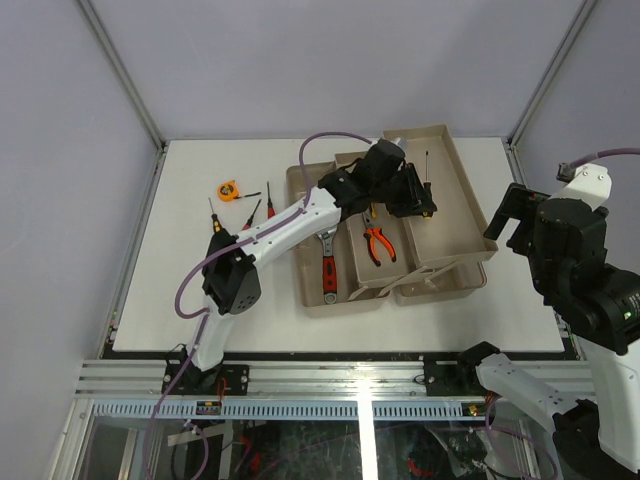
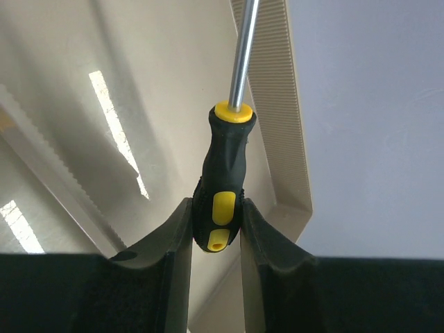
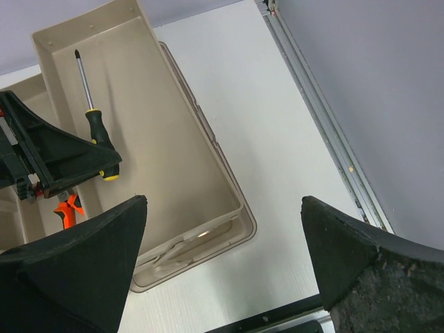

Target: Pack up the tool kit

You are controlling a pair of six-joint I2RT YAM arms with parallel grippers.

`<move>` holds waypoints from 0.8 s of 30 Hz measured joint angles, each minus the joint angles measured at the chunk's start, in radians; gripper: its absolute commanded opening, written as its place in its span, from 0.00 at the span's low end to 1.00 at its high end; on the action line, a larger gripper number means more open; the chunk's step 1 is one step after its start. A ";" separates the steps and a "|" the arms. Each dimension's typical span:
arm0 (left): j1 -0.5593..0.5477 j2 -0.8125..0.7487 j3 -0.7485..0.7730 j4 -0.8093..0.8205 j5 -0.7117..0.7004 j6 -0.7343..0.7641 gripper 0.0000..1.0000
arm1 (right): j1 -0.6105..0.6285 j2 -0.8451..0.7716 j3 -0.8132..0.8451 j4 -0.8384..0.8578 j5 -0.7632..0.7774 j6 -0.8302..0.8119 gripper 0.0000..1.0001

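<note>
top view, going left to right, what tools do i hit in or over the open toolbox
wrench → pliers → black and yellow screwdriver

1. A robotics lab test cell.
2. Plain grey panel walls (image 1: 60, 150) in metal framing enclose a white table (image 1: 500, 300).
3. An aluminium rail (image 1: 330, 380) runs along the table's near edge, with a purple cable (image 1: 185, 290) looping above it.

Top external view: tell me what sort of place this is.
Probably a robot lab test cell: a white table walled by plain grey panels, left arm and right arm bolted to an aluminium rail at its near edge.
</note>
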 measured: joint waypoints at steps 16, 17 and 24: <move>-0.004 -0.006 -0.011 0.035 -0.030 -0.037 0.46 | 0.000 0.000 0.000 0.000 0.007 -0.021 0.99; -0.004 -0.006 -0.011 0.035 -0.031 -0.037 0.46 | 0.000 -0.001 0.000 0.000 0.007 -0.021 0.99; 0.008 -0.015 -0.006 0.032 -0.039 0.002 0.46 | 0.000 -0.007 -0.005 0.000 0.006 -0.019 0.99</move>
